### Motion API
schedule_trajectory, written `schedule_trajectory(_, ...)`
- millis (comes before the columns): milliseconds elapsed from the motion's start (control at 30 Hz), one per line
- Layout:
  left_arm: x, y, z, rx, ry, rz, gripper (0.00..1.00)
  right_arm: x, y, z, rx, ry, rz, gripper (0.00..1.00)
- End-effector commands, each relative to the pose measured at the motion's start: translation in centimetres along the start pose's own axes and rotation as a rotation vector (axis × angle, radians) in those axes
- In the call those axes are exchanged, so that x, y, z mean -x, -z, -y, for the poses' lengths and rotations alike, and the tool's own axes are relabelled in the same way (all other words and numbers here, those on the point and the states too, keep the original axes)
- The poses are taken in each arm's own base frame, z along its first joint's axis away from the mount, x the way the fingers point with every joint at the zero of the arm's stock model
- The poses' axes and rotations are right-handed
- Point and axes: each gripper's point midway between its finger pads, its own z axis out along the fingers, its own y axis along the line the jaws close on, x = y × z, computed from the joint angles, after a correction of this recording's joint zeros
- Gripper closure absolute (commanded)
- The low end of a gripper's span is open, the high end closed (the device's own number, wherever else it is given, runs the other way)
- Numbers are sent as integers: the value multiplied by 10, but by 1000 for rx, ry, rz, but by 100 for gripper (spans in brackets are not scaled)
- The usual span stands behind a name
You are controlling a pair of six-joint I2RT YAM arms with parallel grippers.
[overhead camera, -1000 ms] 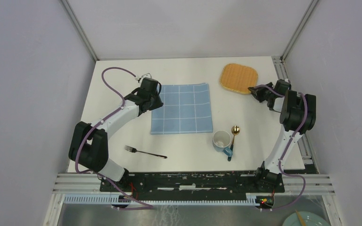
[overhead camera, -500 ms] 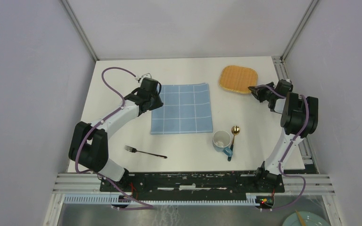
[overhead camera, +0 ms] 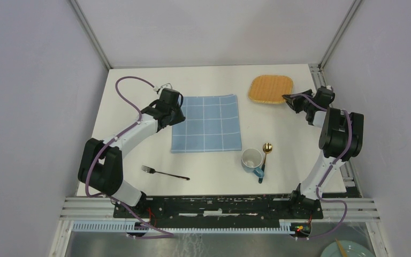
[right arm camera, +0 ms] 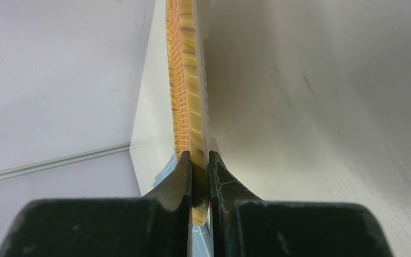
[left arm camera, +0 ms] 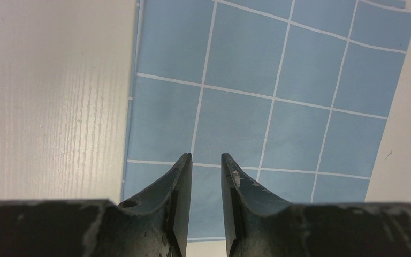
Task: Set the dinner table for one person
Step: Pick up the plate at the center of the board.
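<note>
The dinner table (overhead camera: 139, 155) is the big white top that fills the middle of the overhead view, with both arms bolted along its near edge. Closest to that edge, on the left, a dark fork (overhead camera: 166, 174) lies flat, its tines pointing left. To the right of it a white mug (overhead camera: 252, 159) stands upright with its mouth open. A spoon (overhead camera: 266, 152) with a gold bowl lies just beside the mug's right side.

Farther in, near the middle, a blue checked cloth (overhead camera: 207, 123) lies spread flat on the table. The left gripper (overhead camera: 177, 113) hangs over the cloth's left edge. In the left wrist view its jaws stand a little apart with nothing between them, and the cloth is below.

Farthest back, on the right, sits an orange woven mat (overhead camera: 271, 88). The right gripper (overhead camera: 289, 99) reaches it from the right side. In the right wrist view the jaws are pressed onto the mat's edge, pinching it between them. Whether the rest of the mat rests flat on the table, I cannot tell.
</note>
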Motion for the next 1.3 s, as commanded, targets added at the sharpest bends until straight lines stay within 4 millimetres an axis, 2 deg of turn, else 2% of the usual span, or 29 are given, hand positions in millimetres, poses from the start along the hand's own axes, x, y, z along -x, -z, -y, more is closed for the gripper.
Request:
schedule_trajectory(0, 22, 6, 18, -55, -1, 59, 67, 10, 15, -50, 120, 72, 21, 100)
schedule_trajectory(233, 21, 1, 24, -75, -25, 48, 66, 3, 14, -37, 95, 67, 11, 100)
schedule_trajectory(333, 30, -6, 34, -94, -48, 56, 66, -2, 15, -28, 68, 74, -1, 100)
schedule_trajectory(467, 46, -23, 57, -127, -79, 50, 66, -8, 18, -15, 26, 78, -11, 100)
schedule_trajectory(567, 51, -49, 80, -156, -102, 24, 66, -13, 20, -11, 12, 79, -16, 100)
schedule_trajectory(733, 64, -80, 120, -203, -144, 27, 66, -18, 21, -5, 2, 74, -34, 100)
schedule_trajectory(967, 69, -107, 168, -278, -206, 39, 66, -24, 20, 2, -10, 74, -61, 100)
schedule_trajectory(1100, 67, -121, 180, -295, -242, 32, 66, -31, 20, 5, -19, 71, -84, 100)
schedule_trajectory(1267, 63, -128, 183, -297, -253, 30, 66, -47, 24, 14, -57, 87, -137, 100)
